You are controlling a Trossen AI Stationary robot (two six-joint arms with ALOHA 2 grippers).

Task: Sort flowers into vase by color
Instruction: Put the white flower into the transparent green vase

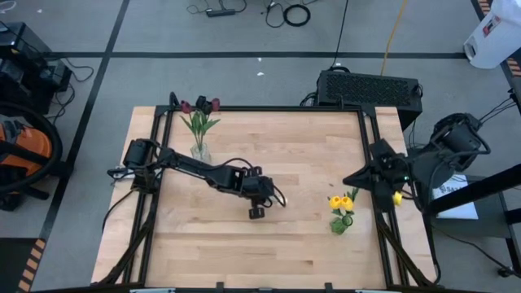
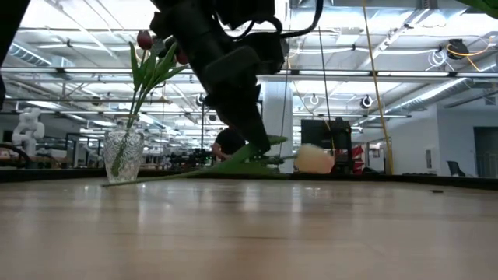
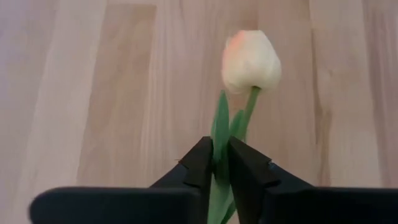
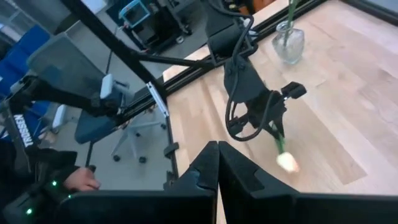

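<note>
Where the tabletop (image 1: 244, 236) lies bare at the lower edge of the overhead frame, nothing but pale wood. Just above, near centre: left claw (image 3: 217, 167) clenched on the green stem of a cream-peach tulip (image 3: 251, 61), head held clear of the wood. Lower right: yellow tulips (image 1: 342, 203) bunched in a small green vase (image 1: 339, 225). Right edge: right claw (image 4: 217, 163) off the tabletop, fingers pressed together, gripping nothing. Upper left, farthest: dark red tulips (image 1: 201, 107) upright in a glass vase (image 1: 199, 150).
</note>
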